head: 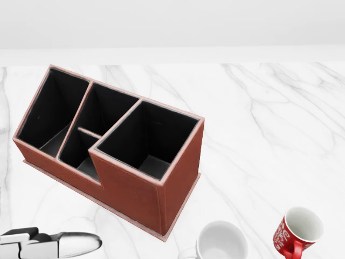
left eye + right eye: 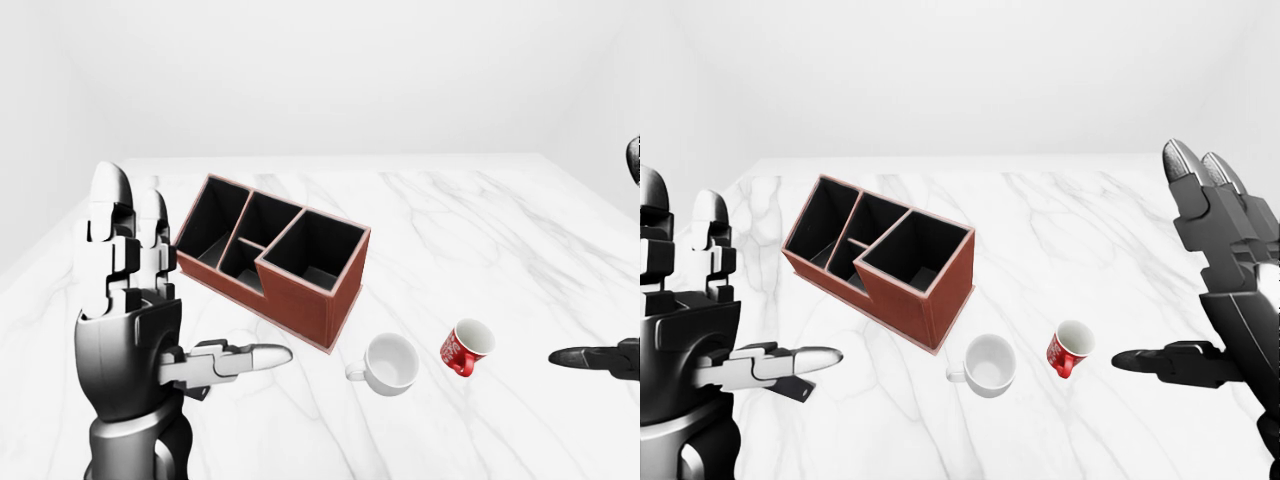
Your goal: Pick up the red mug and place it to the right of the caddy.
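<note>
The red mug (image 2: 1070,348) with white lettering stands upright on the white marble table (image 2: 480,240); it also shows at the bottom right of the head view (image 1: 297,232). The brown caddy (image 2: 275,258), with black compartments, stands to its upper left, set at an angle. My left hand (image 2: 755,285) is open, fingers upright and thumb pointing right, at the left of the caddy and holding nothing. My right hand (image 2: 1155,255) is open and empty, to the right of the red mug, thumb pointing at it, apart from it.
A white mug (image 2: 390,363) sits between the caddy's near corner and the red mug, handle to the left. Bare marble lies to the right of the caddy. A white wall stands behind the table's far edge.
</note>
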Motion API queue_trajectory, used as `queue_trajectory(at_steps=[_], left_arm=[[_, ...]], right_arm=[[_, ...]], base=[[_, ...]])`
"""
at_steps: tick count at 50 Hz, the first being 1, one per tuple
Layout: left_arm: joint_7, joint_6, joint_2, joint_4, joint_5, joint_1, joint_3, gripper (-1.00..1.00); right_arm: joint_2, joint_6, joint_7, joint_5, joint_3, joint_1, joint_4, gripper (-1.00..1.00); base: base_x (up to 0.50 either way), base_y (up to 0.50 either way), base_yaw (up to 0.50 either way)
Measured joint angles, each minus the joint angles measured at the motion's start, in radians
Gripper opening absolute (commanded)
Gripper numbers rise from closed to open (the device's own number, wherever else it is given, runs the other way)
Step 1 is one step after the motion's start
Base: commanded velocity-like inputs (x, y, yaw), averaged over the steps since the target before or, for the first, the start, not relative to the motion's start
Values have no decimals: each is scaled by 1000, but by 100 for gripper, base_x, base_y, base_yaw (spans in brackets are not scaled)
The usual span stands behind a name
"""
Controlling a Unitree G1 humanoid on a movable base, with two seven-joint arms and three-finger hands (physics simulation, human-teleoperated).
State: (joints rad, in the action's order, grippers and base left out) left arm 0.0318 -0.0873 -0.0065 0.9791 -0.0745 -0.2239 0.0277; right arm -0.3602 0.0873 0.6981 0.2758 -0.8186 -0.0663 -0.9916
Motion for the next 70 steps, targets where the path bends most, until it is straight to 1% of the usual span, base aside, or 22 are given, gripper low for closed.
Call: queue_trajectory(at_steps=[21, 54, 63, 70], left_arm=[[5, 0, -1, 20, 2, -3, 6, 100], [6, 0, -2, 22, 3, -5, 8, 100], [7, 0, -1, 20, 3, -4, 8, 100], [8, 0, -2, 22, 4, -5, 9, 100]], right_arm=[[30, 0, 0, 84, 23, -29, 91, 100], [90, 0, 0, 170, 32, -86, 144, 100], [88, 0, 0, 207, 58, -84, 190, 100], [67, 0, 0, 242, 90, -67, 273, 100]], base=[[0, 0, 0], [0, 0, 0], [0, 0, 0], [0, 0, 0]])
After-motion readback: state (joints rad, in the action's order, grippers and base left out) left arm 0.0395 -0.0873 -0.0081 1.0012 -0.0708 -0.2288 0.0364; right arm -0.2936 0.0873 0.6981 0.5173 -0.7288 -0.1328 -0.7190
